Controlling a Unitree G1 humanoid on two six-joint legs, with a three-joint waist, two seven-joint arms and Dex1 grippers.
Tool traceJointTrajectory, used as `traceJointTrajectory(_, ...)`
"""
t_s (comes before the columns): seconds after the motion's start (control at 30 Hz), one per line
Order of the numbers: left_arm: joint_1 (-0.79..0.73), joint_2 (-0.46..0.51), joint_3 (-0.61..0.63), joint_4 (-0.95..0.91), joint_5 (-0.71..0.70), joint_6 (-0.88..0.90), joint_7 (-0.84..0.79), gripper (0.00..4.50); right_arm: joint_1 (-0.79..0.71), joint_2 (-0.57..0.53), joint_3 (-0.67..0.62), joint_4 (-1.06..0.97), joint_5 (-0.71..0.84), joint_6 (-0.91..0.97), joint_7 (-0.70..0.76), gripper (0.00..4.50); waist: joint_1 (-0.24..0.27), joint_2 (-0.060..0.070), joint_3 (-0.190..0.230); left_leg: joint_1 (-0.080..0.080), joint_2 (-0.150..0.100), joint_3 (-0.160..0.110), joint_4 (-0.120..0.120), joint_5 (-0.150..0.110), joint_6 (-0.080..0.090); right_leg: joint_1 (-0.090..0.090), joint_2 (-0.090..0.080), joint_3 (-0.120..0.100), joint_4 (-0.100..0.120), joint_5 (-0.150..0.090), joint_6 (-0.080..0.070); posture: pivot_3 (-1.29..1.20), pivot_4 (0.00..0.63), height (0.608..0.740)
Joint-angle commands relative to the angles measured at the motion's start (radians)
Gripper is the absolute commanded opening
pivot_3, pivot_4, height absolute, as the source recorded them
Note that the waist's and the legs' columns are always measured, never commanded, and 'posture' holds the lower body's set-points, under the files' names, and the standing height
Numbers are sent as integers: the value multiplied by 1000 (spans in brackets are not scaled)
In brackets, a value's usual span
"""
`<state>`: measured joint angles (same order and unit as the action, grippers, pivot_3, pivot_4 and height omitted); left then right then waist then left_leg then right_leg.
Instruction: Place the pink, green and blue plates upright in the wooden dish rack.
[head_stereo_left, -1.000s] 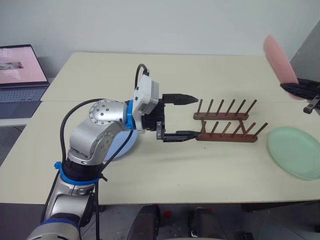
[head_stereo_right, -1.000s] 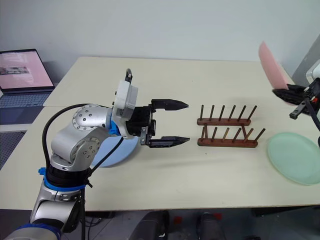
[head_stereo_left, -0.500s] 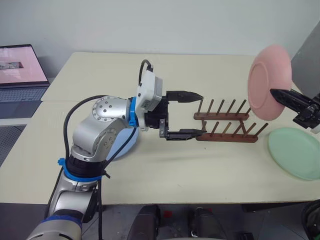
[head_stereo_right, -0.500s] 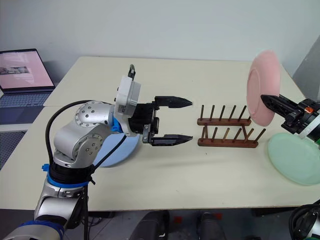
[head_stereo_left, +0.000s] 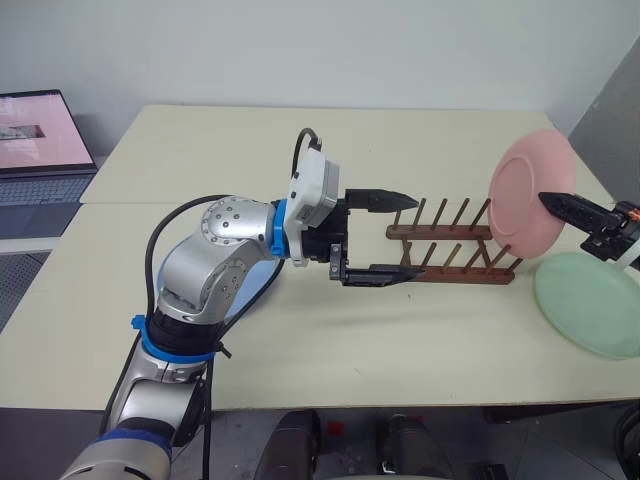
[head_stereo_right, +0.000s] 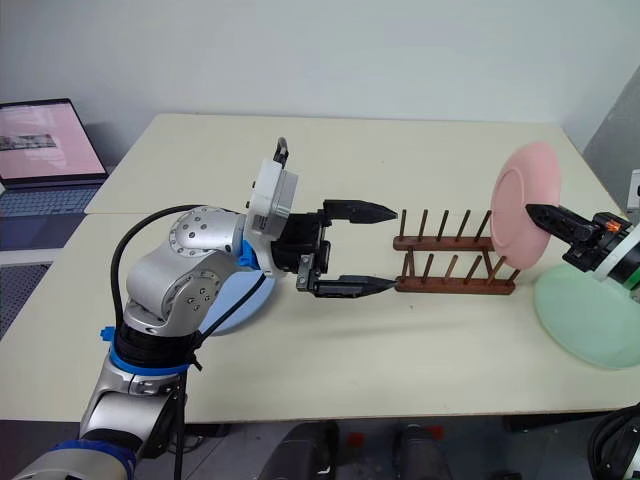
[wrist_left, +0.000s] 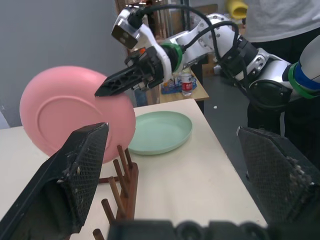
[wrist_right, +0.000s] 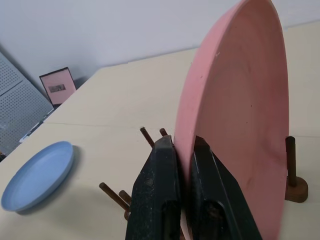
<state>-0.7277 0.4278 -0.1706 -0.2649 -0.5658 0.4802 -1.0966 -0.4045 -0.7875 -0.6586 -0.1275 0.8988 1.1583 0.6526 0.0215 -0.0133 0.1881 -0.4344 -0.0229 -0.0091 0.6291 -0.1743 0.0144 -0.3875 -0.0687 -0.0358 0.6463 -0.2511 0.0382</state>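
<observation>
From the head views, the right gripper (head_stereo_left: 556, 203) is now holding the pink plate (head_stereo_left: 530, 197) on edge just above the far end of the rack (head_stereo_left: 452, 253), having swung it down, so slotting is likely next; the left gripper (head_stereo_left: 395, 235) is waiting wide open at the near end. The left wrist view is showing the green plate (wrist_left: 161, 131) lying flat on the table (wrist_left: 200, 180). The right wrist view is showing black fingers (wrist_right: 159, 185) pinching the matte pink rim, the blue plate (wrist_right: 37, 175) lying flat beyond.

Both head cameras look down and forward over the counter (head_stereo_left: 420, 350) from its near edge, sharing the whole top. The left wrist camera faces the counter's right end; the right wrist camera, close behind the pink plate (wrist_right: 235, 115), faces left.
</observation>
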Motion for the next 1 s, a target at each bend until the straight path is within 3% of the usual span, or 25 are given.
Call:
traceJointTrajectory(0.03,-16,-7,-6,-13,8,-21,0,4500,-19,-29,-6,-5,10,-34,-7,623,0,0,0,0,0,0,0,0,0,0,0,0,0,0,0,0,150,740)
traceJointTrajectory(0.4,-10,-8,-5,-17,-22,16,-28,4500,37,-142,-79,-28,-48,-134,-33,4467,1,0,0,0,0,0,0,0,0,0,0,0,-1,0,0,0,150,740)
traceJointTrajectory(0.57,-7,3,-22,-21,-15,10,-58,4500,208,-302,-113,-76,-141,-207,114,4467,4,0,0,0,0,0,-1,0,0,0,0,0,-1,-1,0,0,150,740)
traceJointTrajectory(0.7,10,44,-69,-37,-24,28,-140,4500,520,-396,-199,-191,-257,-258,338,4467,3,0,0,-1,0,0,-1,-1,1,0,1,-1,-1,-1,2,0,150,740)
traceJointTrajectory(0.83,12,42,-111,-39,18,-35,-175,4500,779,-390,-193,-277,-442,-376,409,4467,1,0,0,-1,1,0,0,-1,1,0,2,-1,-1,-2,1,0,150,740)
traceJointTrajectory(1.0,15,33,-167,-29,82,-114,-206,4500,852,-330,-31,-308,-593,-496,314,4467,-4,-1,0,0,1,1,0,-1,1,1,-1,1,-1,-1,1,0,150,740)
